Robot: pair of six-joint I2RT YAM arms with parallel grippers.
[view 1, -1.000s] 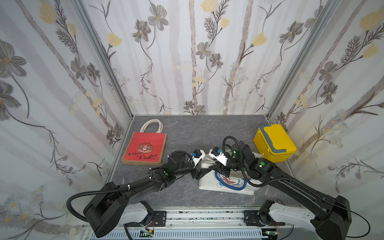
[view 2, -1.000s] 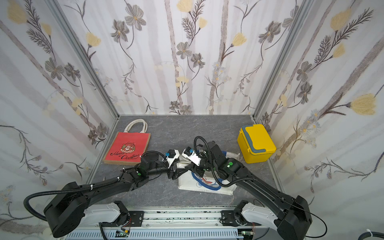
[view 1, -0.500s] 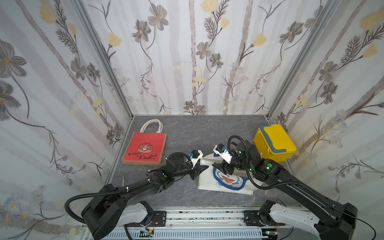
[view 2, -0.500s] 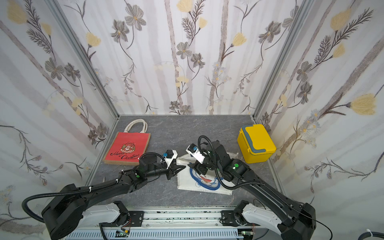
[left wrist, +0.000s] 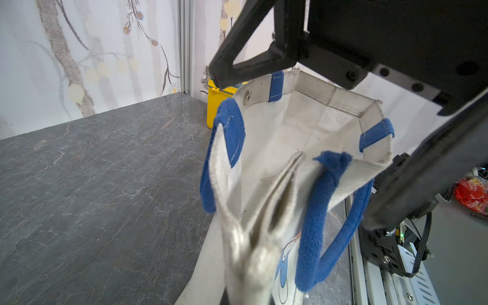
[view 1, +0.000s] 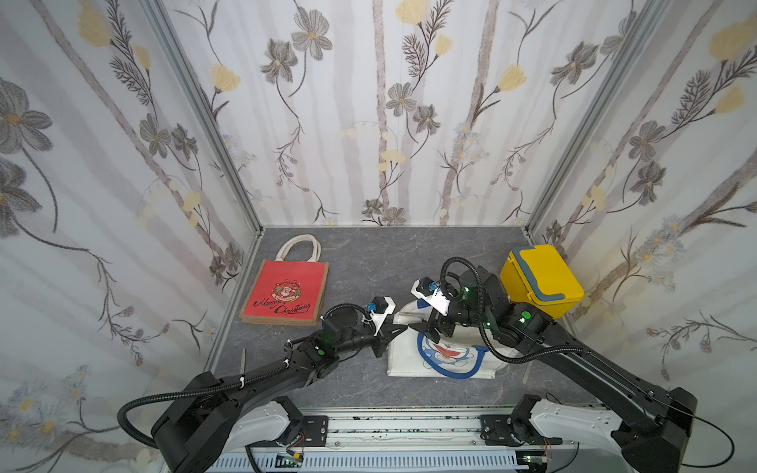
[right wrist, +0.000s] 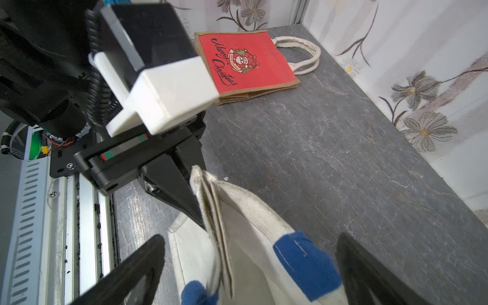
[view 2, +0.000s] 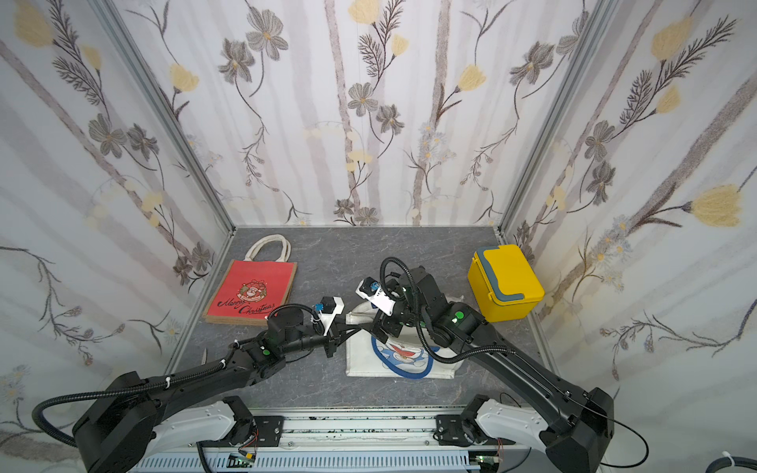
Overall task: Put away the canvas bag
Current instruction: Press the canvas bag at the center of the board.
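White canvas bag is lying on the table near the front edge, print side up, with its mouth held open and partly lifted. Left pincer is clamping shut on the folded corner of the bag's rim, at the bag's left side. Right pincer is standing wide open with its jaws straddling the rim and a blue handle between them, gripping nothing. Red Christmas bag is lying well apart at left. Yellow box is sitting near the bag at right.
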